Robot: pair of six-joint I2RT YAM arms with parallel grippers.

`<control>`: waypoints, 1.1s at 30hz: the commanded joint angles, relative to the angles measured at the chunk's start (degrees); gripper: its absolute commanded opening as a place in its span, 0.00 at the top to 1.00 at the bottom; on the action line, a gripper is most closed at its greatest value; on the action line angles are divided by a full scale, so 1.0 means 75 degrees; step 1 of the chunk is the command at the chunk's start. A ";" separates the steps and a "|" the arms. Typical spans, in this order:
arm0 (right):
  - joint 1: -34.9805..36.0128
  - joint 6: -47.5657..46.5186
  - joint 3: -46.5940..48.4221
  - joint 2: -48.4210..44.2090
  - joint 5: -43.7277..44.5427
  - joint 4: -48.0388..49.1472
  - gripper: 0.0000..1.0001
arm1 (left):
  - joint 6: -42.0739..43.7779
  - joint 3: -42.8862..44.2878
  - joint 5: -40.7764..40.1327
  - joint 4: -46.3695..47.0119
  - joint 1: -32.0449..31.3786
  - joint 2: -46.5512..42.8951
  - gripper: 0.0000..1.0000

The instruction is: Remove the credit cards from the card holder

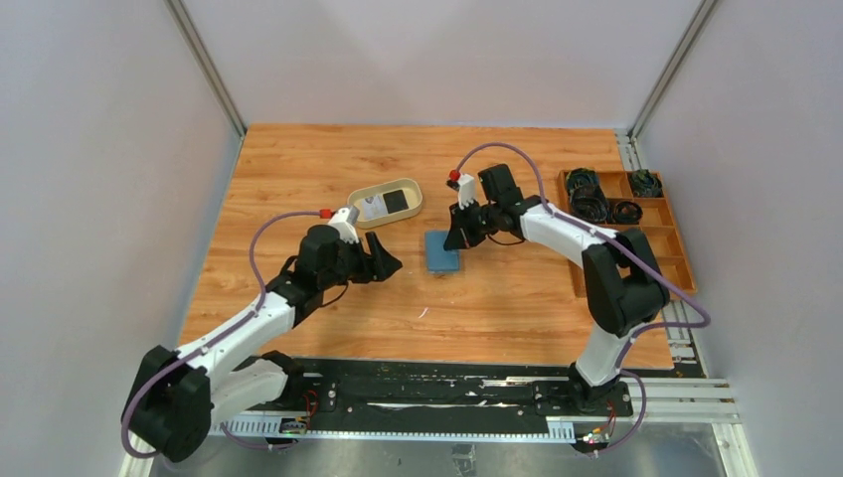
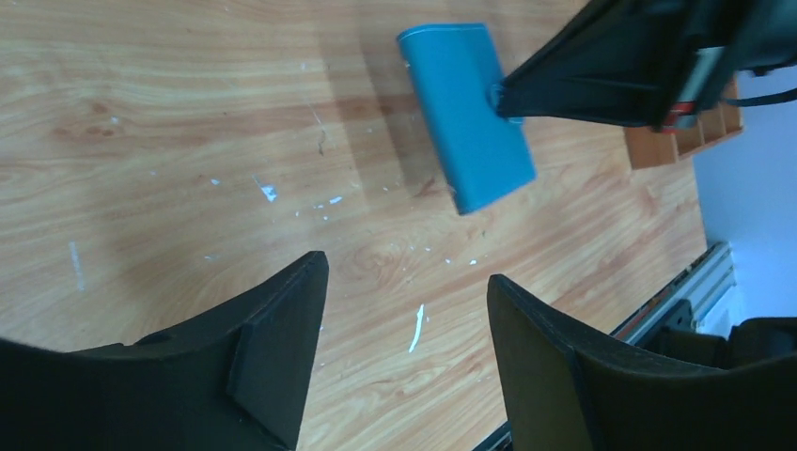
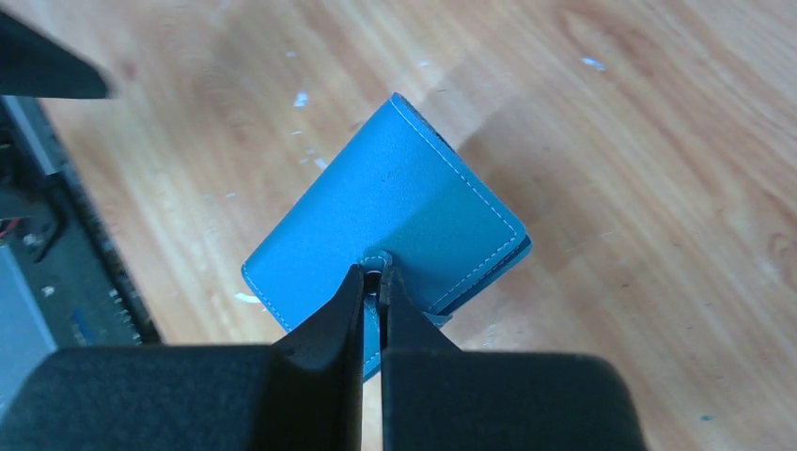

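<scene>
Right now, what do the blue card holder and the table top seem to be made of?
Card holder: probably leather or imitation leather, with a matte teal face and a line of stitching along its edges. Table top: wood or a wood-look laminate, smooth and orange-brown, with grain lines and small white flecks. The pictures do not show which of the two it is.

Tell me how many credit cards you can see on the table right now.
2: a whitish card and a black card, side by side in the beige tray. More may be hidden inside the closed blue card holder.
</scene>
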 commanded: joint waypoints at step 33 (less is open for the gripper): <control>-0.0945 0.2562 -0.2612 -0.3185 -0.2252 0.2966 1.00 | -0.1222 0.0721 0.0295 0.3446 -0.1544 0.3611 1.00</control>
